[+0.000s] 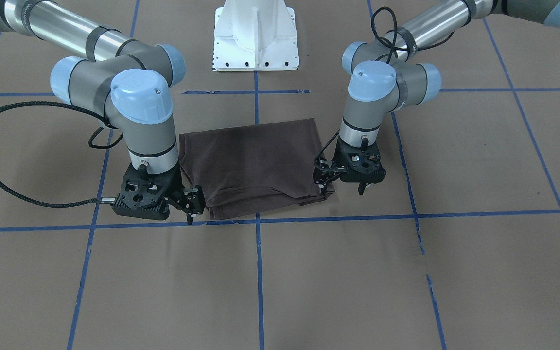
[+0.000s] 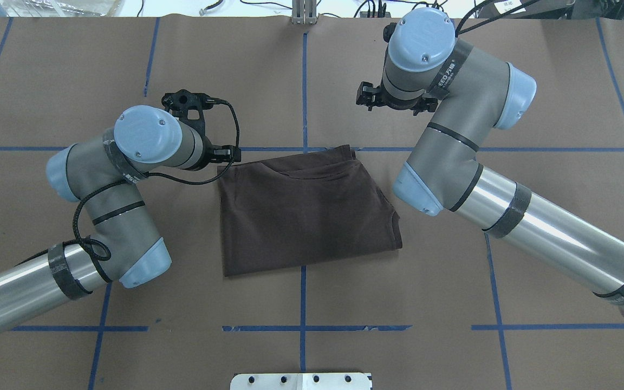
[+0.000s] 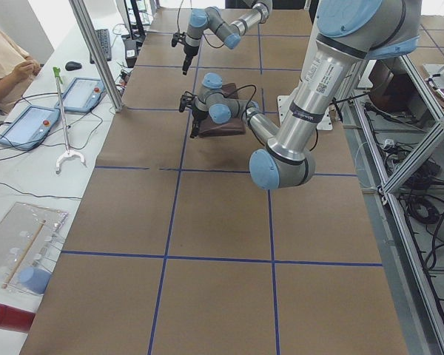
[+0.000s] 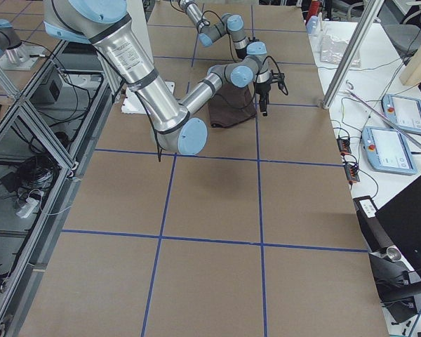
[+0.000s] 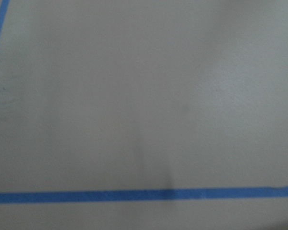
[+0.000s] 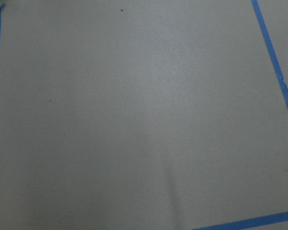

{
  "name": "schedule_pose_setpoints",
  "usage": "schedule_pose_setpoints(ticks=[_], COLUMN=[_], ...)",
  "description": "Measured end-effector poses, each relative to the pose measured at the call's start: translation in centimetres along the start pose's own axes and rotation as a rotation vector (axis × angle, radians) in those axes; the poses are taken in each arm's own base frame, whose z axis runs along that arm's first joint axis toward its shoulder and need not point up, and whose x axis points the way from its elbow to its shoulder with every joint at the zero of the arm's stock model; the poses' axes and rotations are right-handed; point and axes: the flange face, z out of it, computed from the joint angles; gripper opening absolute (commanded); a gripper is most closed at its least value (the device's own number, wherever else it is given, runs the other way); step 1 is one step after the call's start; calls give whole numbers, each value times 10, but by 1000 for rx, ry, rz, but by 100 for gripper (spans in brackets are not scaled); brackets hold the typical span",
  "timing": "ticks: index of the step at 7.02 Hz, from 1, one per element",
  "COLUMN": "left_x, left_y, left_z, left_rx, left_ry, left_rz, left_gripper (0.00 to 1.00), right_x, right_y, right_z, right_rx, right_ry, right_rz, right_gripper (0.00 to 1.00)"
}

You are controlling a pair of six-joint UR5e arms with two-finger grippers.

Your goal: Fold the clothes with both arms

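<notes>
Dark-brown T-shirt (image 1: 253,160), folded into a rough rectangle, lies between left jaws and right jaws, both empty, wide open.

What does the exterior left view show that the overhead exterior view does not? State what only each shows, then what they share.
Only exterior left: a person seated at a side bench, a touchscreen pendant and a grabber tool lying there. Only overhead exterior: the T-shirt close enough to see its overlapping folded layers. Both: the T-shirt, the left arm, the right arm and the blue tape grid.
</notes>
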Motion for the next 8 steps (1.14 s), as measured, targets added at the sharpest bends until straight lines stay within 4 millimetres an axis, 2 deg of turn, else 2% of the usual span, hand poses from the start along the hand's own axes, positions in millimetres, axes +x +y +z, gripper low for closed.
schedule_pose_setpoints(ticks=[2,5,8], left_x=[1,-11,-21], left_y=[14,20,21], left_z=[9,24,30], left_rx=[-18,-29,-20], left_ry=[-10,-43,-66], left_rz=[3,8,13], left_gripper=[100,100,100], right_x=[0,0,1], right_y=[0,3,6], right_z=[1,2,5], right_rx=[-1,-3,-3], right_ry=[1,3,7], right_rz=[0,-1,-2], right_gripper=[100,100,100])
